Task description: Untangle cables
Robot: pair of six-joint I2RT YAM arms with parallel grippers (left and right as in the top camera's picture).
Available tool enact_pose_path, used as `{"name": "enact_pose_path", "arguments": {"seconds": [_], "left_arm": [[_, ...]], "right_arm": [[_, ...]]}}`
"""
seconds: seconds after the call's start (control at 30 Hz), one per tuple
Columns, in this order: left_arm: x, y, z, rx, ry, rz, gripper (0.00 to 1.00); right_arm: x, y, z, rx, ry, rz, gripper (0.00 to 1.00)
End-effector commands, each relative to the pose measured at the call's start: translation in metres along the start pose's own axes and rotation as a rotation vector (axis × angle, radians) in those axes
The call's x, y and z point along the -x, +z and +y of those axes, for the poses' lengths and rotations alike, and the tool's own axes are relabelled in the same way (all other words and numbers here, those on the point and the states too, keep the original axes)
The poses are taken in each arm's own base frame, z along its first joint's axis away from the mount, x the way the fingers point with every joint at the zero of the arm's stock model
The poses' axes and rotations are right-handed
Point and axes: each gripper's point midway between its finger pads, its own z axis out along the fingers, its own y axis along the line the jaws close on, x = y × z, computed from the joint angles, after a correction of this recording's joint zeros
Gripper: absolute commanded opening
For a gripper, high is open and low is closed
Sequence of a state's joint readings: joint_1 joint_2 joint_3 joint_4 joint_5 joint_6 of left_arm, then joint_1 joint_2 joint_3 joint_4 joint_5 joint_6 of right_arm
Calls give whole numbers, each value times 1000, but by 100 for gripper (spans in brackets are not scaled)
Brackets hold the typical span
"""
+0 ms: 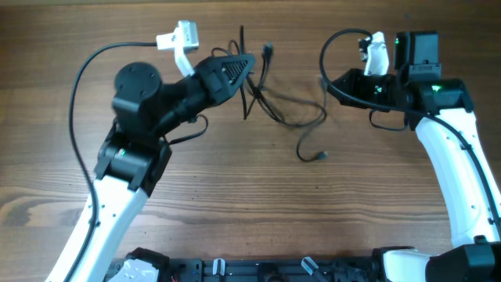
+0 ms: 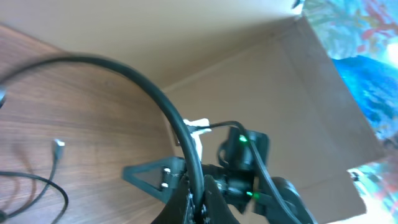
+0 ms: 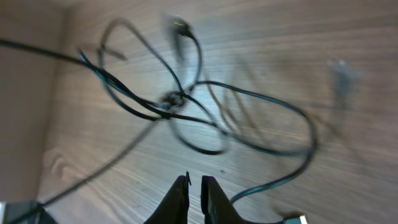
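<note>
The cables [image 1: 286, 113] lie in a loose tangle near the middle of the bench's [image 1: 235, 211] far edge, with one plug [image 1: 322, 156] trailing toward the centre. The left claw [image 1: 249, 64] sits at the tangle's left end, clenched and apparently pinching a strand, likely to anchor it. The right claw [image 3: 194, 190] is clenched on a cable near its plug just right of the tangle. It points at the knot [image 3: 171, 98], probably to pick a loop free.
</note>
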State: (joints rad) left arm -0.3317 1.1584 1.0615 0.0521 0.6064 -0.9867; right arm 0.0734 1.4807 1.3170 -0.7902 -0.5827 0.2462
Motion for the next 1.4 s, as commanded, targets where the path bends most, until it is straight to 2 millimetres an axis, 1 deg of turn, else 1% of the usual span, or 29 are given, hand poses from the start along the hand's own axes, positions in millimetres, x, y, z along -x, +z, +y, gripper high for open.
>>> {"name": "enact_pose_path", "arguments": {"seconds": [0.0,0.03,0.13,0.2,0.23,0.33,0.4,0.43,0.5,0.53,0.63,0.73,0.87,1.07,1.37], "left_arm": [[-2,-5,-15,-41,-40,17,4],[-2,-6,-16,-42,-48,15,4],[3,-5,-15,-41,-45,-6,4],[9,-7,-14,-36,-67,-32,4],[14,-8,-18,-51,-76,-48,4],[34,-14,-37,-134,-112,-118,4],[44,-19,-55,-207,-116,-155,4],[50,-23,-68,-258,-113,-172,4],[53,-27,-79,-307,-116,-182,4],[53,-28,-81,-315,-122,-182,4],[53,-27,-79,-308,-140,-178,4],[50,-24,-70,-274,-167,-165,4],[46,-20,-57,-224,-197,-151,4],[44,-17,-50,-196,-168,-148,4],[40,-14,-33,-134,-206,-132,4]], "right_arm": [[2,-3,34,160,-84,-6,12],[3,-4,38,178,-94,-10,12],[6,-3,39,181,-103,-22,16],[5,-3,39,181,-102,-21,17],[5,-3,39,181,-100,-20,17],[5,-2,39,182,-95,-17,17],[5,1,40,188,-86,-13,17],[5,2,43,205,-91,-7,17],[4,6,50,241,-103,3,18],[3,8,52,248,-110,5,17],[2,16,56,257,-123,15,18],[0,24,56,260,-113,32,20],[-1,31,50,255,-87,52,23],[-1,32,50,253,-72,55,23],[-2,32,49,252,-69,58,23]]}}
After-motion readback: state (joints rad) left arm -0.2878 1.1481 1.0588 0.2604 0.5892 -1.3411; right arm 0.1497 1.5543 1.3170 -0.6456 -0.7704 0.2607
